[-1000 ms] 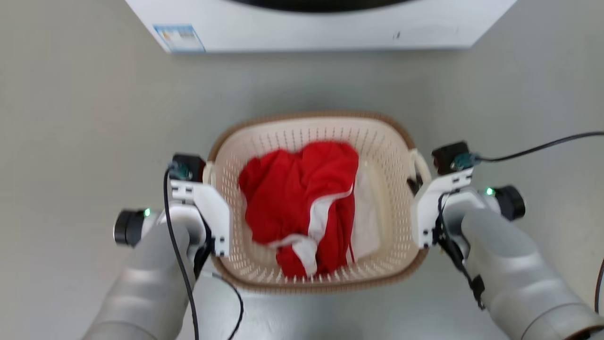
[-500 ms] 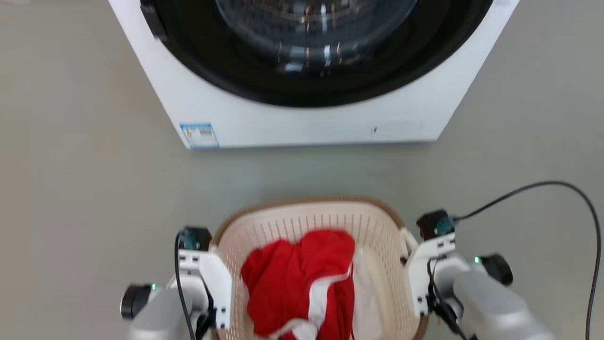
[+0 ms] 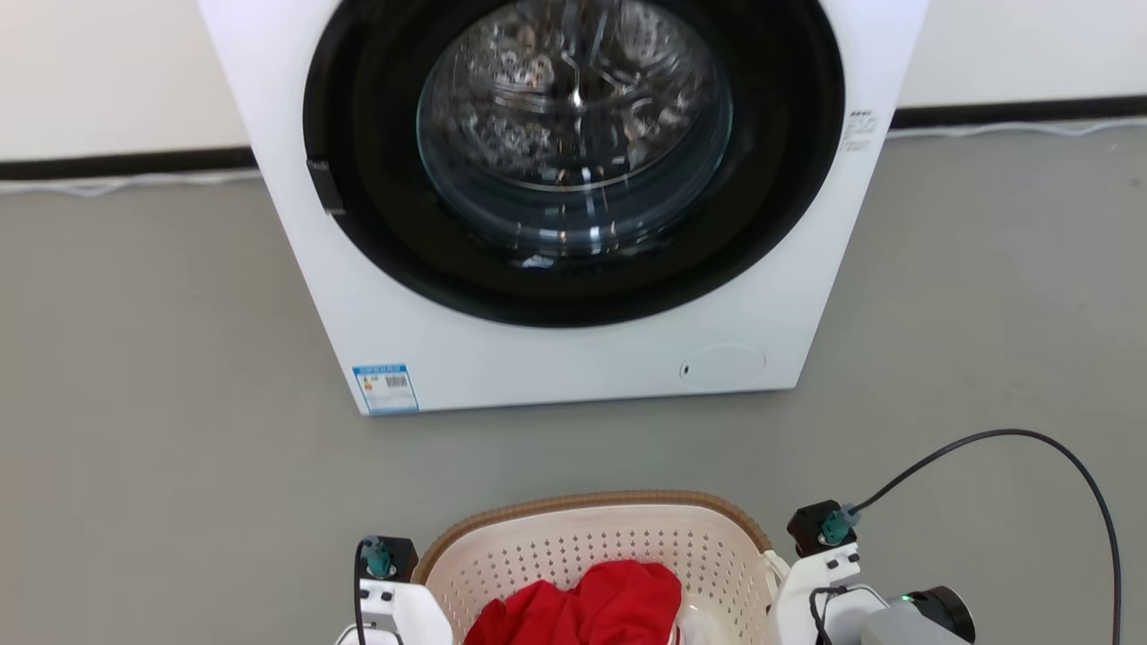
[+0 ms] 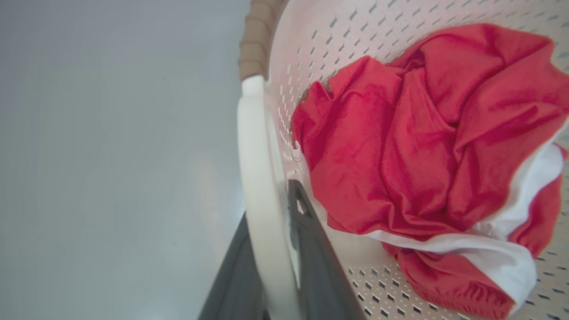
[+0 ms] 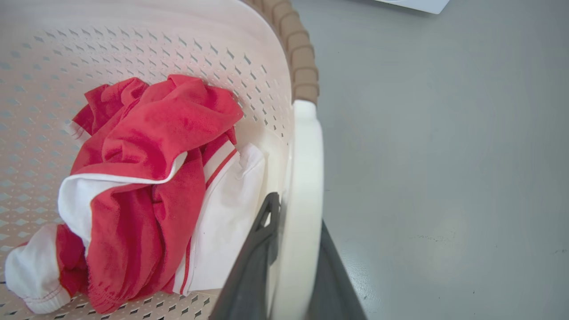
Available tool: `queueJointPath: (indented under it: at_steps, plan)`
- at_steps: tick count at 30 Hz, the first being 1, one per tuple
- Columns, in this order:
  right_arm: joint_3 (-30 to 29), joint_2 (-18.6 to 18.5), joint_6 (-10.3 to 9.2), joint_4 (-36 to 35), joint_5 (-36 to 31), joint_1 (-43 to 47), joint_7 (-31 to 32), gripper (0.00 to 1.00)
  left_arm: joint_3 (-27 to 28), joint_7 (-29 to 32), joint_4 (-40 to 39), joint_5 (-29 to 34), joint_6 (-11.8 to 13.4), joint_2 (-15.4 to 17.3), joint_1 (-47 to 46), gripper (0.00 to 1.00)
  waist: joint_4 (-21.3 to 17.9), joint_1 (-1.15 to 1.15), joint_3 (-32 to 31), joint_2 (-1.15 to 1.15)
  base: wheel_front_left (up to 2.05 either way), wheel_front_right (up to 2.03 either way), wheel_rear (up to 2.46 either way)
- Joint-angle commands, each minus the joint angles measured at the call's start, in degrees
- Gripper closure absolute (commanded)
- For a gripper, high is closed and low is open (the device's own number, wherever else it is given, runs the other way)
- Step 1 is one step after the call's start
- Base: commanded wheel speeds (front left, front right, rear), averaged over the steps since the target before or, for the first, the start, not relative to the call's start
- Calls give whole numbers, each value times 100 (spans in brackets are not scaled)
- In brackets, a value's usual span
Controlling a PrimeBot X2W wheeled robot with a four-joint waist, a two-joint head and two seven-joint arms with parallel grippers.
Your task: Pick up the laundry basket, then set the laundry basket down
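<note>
My left end effector (image 4: 271, 284) and right end effector (image 5: 291, 275) clamp the laundry basket's (image 3: 582, 546) stiff white handles (image 4: 253, 178); likely light, rigid, best held there.

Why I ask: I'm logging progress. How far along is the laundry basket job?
Done: the left tool is shut on the left handle of the laundry basket, the right tool on the right handle. In hand: the lift, though whether the basket is off the floor can't be told. Left: setting it down.
</note>
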Motion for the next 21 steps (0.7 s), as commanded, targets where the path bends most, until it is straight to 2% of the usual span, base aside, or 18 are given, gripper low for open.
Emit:
queueJointPath:
  at_steps: [1, 7, 21]
  plan:
    - [174, 231, 122, -223, 62, 23, 4, 100, 11, -39, -261, -74, 17, -40, -125, 100, -47, 0, -182, 0, 0, 0, 0]
    - [292, 231, 122, -189, 196, 59, 7, 100, -267, 28, -370, -294, 150, -40, -45, 100, -61, 0, -291, 0, 0, 0, 0]
    - [435, 231, 122, -105, 368, 13, -62, 100, -613, -39, -322, -625, 211, -40, -104, 100, 10, 0, -301, 0, 0, 0, 0]
